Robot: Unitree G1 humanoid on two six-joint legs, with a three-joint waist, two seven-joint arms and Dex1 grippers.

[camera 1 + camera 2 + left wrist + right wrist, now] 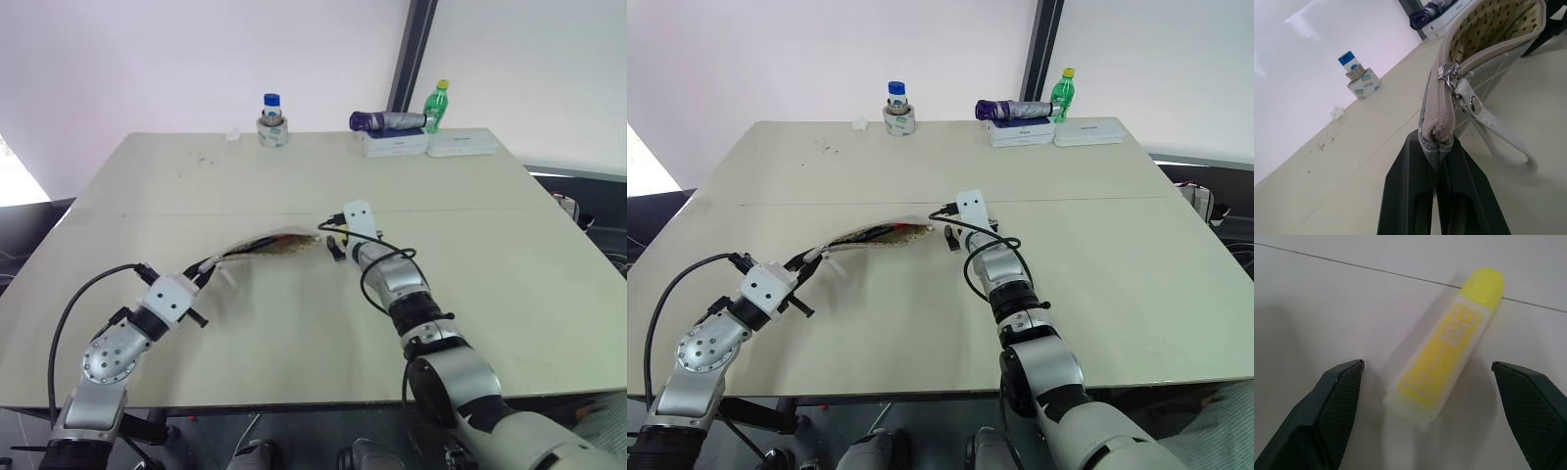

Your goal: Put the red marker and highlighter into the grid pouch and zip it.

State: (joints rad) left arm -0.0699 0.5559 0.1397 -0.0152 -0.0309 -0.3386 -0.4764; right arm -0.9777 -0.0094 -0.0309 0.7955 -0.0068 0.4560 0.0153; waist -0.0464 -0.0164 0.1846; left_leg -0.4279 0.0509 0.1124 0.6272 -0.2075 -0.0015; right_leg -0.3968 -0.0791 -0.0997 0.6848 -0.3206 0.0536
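Left wrist view first: the left gripper (1442,161) has its two black fingers pressed together on the closed end of the grid pouch (1484,44), pinching the fabric right at the zipper's end, with the zipper pull (1471,103) and its white strap hanging just beside the pinch. That grip lifts the near end off the table (294,186), and from the head cameras the pouch (269,247) sags between the gripper (208,272) and its far end, mouth gaping. Smart hold, I'd say: it keeps the opening up and wide so something can be slid in. A dark streak inside the mouth could be the red marker, but it is too small to call.

Moving right, the right gripper (1427,396) sits low over the table just past the pouch's open end, fingers spread wide. Between them lies the highlighter (1447,345), flat on the tabletop, angled, touching neither finger. The jaws straddle it, ready to close, by the look of it. At the far edge stand bottles and boxes, well apart from the action.
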